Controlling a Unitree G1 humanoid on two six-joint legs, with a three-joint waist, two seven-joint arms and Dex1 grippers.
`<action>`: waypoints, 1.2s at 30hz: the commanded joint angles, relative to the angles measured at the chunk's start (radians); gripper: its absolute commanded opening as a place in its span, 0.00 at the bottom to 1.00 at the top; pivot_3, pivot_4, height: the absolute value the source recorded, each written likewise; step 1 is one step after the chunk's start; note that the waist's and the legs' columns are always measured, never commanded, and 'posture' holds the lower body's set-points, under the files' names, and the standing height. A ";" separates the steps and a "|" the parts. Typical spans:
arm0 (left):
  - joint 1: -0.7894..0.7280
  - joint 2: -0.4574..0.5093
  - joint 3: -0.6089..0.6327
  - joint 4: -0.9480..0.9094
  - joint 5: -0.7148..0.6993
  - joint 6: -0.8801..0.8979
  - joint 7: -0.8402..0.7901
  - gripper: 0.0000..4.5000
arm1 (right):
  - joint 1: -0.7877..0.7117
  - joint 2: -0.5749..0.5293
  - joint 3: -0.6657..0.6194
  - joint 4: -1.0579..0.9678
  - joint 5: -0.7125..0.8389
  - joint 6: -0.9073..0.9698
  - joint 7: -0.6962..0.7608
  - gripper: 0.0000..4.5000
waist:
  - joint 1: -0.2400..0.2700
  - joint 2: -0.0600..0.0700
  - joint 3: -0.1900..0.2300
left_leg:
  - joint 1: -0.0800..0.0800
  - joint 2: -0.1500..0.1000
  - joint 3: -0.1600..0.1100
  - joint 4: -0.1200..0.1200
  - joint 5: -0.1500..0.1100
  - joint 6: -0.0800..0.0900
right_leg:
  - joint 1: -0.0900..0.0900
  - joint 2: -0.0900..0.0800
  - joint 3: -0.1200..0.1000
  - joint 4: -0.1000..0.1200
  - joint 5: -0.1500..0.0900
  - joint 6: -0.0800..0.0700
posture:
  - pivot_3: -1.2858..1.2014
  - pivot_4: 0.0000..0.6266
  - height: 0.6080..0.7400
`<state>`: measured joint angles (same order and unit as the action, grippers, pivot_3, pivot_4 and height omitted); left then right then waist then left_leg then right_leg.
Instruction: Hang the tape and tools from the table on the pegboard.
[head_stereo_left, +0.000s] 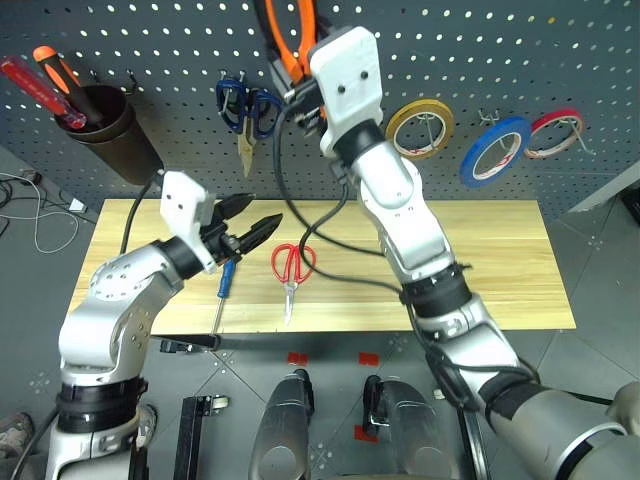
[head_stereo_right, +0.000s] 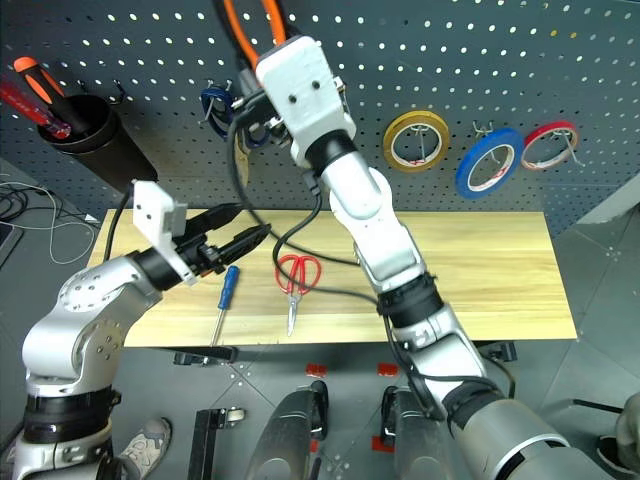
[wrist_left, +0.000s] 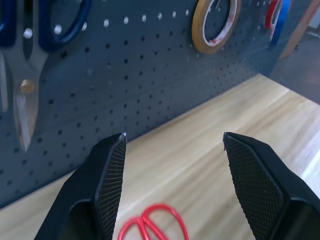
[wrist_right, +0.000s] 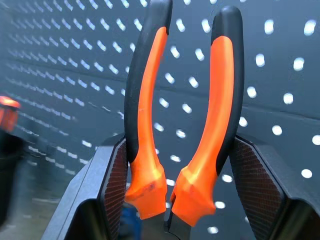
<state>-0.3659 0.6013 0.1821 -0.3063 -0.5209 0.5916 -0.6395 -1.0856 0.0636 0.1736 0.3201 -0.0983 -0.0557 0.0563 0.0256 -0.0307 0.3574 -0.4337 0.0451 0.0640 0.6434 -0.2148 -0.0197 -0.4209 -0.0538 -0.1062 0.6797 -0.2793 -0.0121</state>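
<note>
Pliers (wrist_right: 185, 125): your right gripper (wrist_right: 185, 200) clamps them near the head, handles up against the pegboard (head_stereo_left: 560, 60); stiff, slippery, top-heavy.
Left gripper (wrist_left: 172, 165): you keep it open, empty, below the pegboard.

Both arms are made of smooth silver-grey metal with round joints and black rings. A white box is fitted at each wrist. Black cables are looped along the arms. Black ridged fingers (wrist_left: 111, 175) are fitted.
</note>
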 joint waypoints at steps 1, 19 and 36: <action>-0.003 0.018 -0.016 -0.015 0.014 0.006 -0.001 0.73 | -0.084 -0.011 -0.029 0.103 -0.020 -0.168 -0.034 0.61 | -0.001 0.000 0.000 | 0.000 0.000 0.000 -0.001 0.000 0.000 | 0.000 0.000 0.000 0.000 0.000 0.000 | 0.57 0.55 1.00; 0.005 -0.023 -0.061 0.033 0.060 -0.034 0.011 0.73 | -0.029 -0.057 -0.019 0.374 -0.153 -0.403 -0.176 0.61 | -0.001 0.001 0.002 | 0.000 0.000 0.001 -0.003 0.000 0.000 | -0.001 0.000 0.001 0.000 -0.003 -0.004 | 0.57 0.62 1.00; 0.142 -0.111 -0.131 0.027 0.212 0.084 0.217 0.99 | 0.309 -0.078 -0.030 -0.185 0.068 0.211 0.130 1.00 | 0.001 0.001 0.002 | 0.001 0.001 0.000 -0.003 0.000 0.000 | 0.000 -0.001 0.001 0.000 -0.003 -0.004 | 0.56 0.62 1.00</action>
<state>-0.2601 0.4976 0.0623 -0.2353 -0.3275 0.6148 -0.4678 -0.8361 -0.0030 0.1203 0.2906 -0.0917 0.0450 0.0927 0.0266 -0.0296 0.3598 -0.4331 0.0452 0.0639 0.6389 -0.2152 -0.0193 -0.4206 -0.0545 -0.1054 0.6785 -0.2824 -0.0157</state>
